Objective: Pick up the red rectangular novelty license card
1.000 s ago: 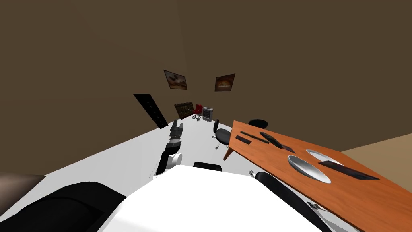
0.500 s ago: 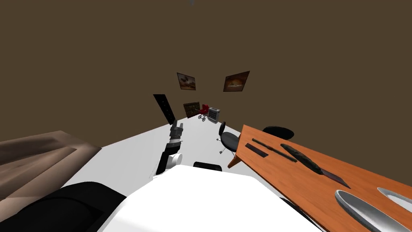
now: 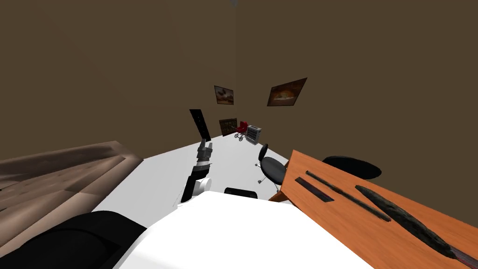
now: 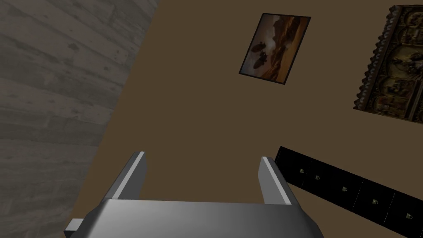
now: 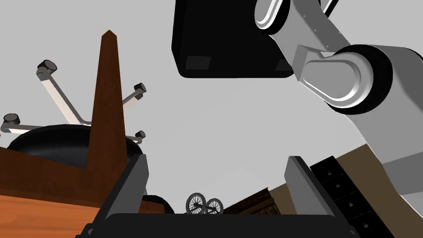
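On the desk, far along from its near corner, we make out no card, only a thin dark-red sliver just past the long, rough dark object. Left gripper and right gripper stand spread and empty. Hazard: the right gripper, low beside the tapered brown desk leg, could strike the desk edge. A flat card may slip the blade fingers.

No writing, number or brand can be read; the framed pictures on the brown wall carry painted scenes only; the pale marks on the black drawer fronts are too small to tell; the dark strips on the desk show nothing legible.
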Controlling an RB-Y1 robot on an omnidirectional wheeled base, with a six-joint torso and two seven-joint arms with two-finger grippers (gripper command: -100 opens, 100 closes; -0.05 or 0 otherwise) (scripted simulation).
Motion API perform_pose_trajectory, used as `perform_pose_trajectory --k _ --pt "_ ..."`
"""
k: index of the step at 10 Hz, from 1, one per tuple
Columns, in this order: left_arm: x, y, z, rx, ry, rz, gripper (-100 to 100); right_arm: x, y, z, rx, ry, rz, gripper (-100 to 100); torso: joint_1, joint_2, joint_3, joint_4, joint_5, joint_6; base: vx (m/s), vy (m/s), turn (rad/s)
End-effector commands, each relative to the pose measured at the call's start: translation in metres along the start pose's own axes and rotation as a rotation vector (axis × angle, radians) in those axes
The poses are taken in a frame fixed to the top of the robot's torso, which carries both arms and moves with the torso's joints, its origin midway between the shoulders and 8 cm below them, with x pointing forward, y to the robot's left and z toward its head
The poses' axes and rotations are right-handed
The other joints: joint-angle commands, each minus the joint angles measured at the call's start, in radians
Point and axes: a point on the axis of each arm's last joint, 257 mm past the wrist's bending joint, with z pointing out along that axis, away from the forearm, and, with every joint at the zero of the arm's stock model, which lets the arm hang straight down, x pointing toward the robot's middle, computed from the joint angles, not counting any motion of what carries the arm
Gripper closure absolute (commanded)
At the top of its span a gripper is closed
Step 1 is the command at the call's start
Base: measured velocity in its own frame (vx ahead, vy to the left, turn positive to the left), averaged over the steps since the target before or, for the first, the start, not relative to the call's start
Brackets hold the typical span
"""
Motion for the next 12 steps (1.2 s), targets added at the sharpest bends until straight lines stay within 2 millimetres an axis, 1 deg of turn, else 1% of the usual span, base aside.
perform_pose_trajectory --k 1,2,3,4,5,6,7,8,10,11,12 --pt "0.000 0.000 0.000 0.000 0.000 0.000 0 0.016 -0.010 -0.008 0.023 0.039 -0.017 -100 0.000 0.000 0.000 0.000 0.000 0.000 0.078 -0.028 0.158" --pt "0.000 0.000 0.000 0.000 0.000 0.000 0 0.032 -0.031 -0.024 0.057 0.102 -0.057 -100 0.000 0.001 0.000 0.000 0.000 0.001 0.086 -0.035 0.281" --pt "0.000 0.000 0.000 0.000 0.000 0.000 0 0.032 -0.031 -0.024 0.057 0.102 -0.057 -100 0.000 0.000 0.000 0.000 0.000 0.000 0.082 -0.044 0.164" --pt "0.000 0.000 0.000 0.000 0.000 0.000 0 0.045 -0.051 -0.040 0.088 0.159 -0.094 -100 0.000 0.000 0.000 0.000 0.000 0.001 0.103 -0.040 0.252" --pt "0.000 0.000 0.000 0.000 0.000 0.000 0 0.045 -0.051 -0.040 0.088 0.159 -0.094 -100 0.000 -0.001 -0.001 0.000 0.000 0.000 0.086 -0.040 0.171" --pt "0.000 0.000 0.000 0.000 0.000 0.000 0 0.052 -0.067 -0.054 0.111 0.204 -0.131 -100 0.000 0.000 0.000 0.000 0.000 0.001 0.089 -0.058 0.256" --pt "0.000 0.000 0.000 0.000 0.000 0.000 0 0.054 -0.069 -0.055 0.115 0.208 -0.129 -100 -0.001 -0.001 0.000 0.000 0.000 0.001 0.083 -0.054 0.140" --pt "0.000 0.000 0.000 0.000 0.000 0.000 0 0.060 -0.086 -0.069 0.141 0.251 -0.161 -100 -0.001 0.000 0.000 0.000 -0.001 0.002 0.103 -0.050 0.278" --pt "0.000 0.000 0.000 0.000 0.000 0.000 0 0.067 -0.116 -0.094 0.191 0.319 -0.215 -100 -0.004 -0.004 -0.002 -0.001 -0.001 0.000 0.168 -0.136 0.359" --pt "0.000 0.000 0.000 0.000 0.000 0.001 0 0.067 -0.116 -0.094 0.191 0.319 -0.215 -100 -0.007 -0.007 -0.004 -0.002 -0.002 0.000 0.124 -0.109 0.098" --pt "0.000 0.000 0.000 0.000 0.000 0.001 0 0.063 -0.141 -0.110 0.233 0.355 -0.257 -100 -0.004 -0.005 -0.003 -0.001 -0.001 0.002 0.096 -0.169 0.282"
